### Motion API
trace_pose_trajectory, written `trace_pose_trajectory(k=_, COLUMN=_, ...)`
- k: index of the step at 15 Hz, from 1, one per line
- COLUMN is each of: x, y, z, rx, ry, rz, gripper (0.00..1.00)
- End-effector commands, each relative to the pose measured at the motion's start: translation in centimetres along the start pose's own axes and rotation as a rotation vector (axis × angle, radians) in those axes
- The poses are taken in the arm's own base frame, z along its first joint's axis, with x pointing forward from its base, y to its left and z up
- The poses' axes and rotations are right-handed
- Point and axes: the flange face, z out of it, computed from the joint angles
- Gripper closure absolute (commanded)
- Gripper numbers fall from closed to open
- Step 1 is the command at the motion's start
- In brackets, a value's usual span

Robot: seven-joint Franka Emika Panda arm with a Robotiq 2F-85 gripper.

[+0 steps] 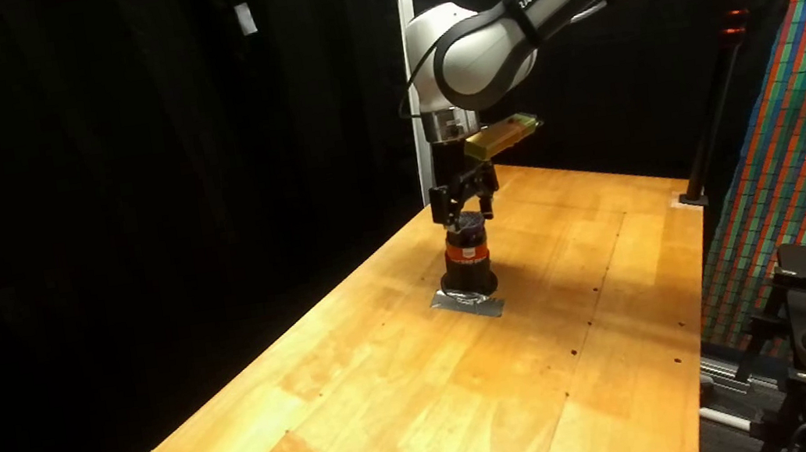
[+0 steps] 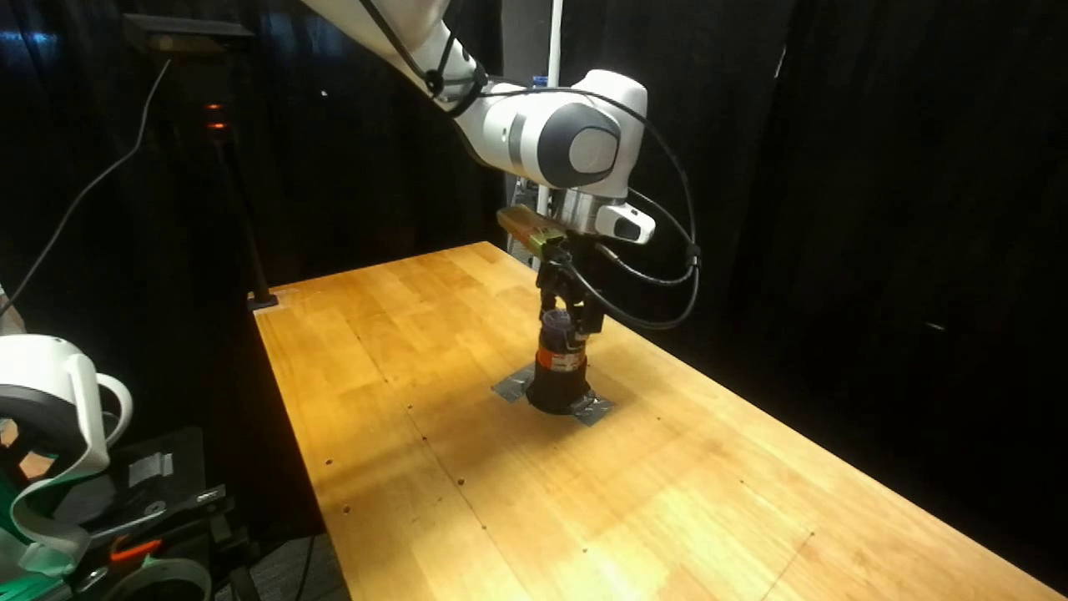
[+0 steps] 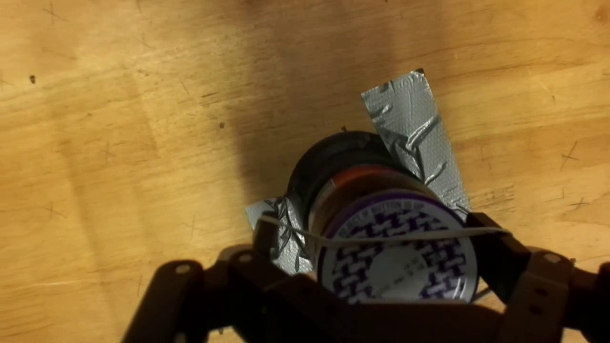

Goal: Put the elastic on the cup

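Lidded jar (image 1: pixel 467 251) (the task's cup): upright in a black base (image 2: pixel 557 391), fixed to the wooden desk (image 1: pixel 519 375) by strips of duct tape (image 3: pixel 421 136)
Jaws: spread, one fingertip (image 3: pixel 498 257) to either side of the lid (image 3: pixel 398 267) in the wrist view; whether they touch the jar I cannot tell
Rubber band (image 3: pixel 395 237): drawn out between the fingertips, a strand crossing above the lid, so placement looks unfinished
Lid rim: coming down off-centre could jam a fingertip on it or ping the band loose
Release: lifting away before the band grips the jar could drag it back off
Desk edges: the jar looks nearer the long edge by the black curtain (image 1: pixel 167 172); a black post (image 1: pixel 714 119) rises at the opposite one
Open room: the desk runs on broadly toward the camera in both exterior views; a cable (image 2: pixel 694 255) loops down beside the jaws and could snag on a wide swing
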Motion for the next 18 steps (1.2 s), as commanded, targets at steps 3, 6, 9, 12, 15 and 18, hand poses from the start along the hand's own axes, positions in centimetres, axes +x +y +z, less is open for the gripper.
trace_pose_trajectory(k=3, x=-3.8, y=0.7, z=0.9, rx=0.066, ry=0.005, rz=-0.002, gripper=0.0)
trace_pose_trajectory(k=6, x=-4.9, y=0.9, z=2.0, rx=0.086, ry=0.027, rz=0.007, gripper=0.0)
trace_pose_trajectory(k=9, x=-5.9, y=1.3, z=2.8, rx=0.097, ry=0.063, rz=0.023, gripper=0.0)
trace_pose_trajectory(k=12, x=-7.2, y=1.8, z=3.0, rx=0.107, ry=0.103, rz=0.036, gripper=0.25)
trace_pose_trajectory(k=15, x=-9.0, y=2.0, z=2.9, rx=0.113, ry=0.145, rz=0.03, gripper=0.42)
trace_pose_trajectory(k=18, x=-11.3, y=1.7, z=2.5, rx=0.12, ry=0.234, rz=0.006, gripper=0.67)
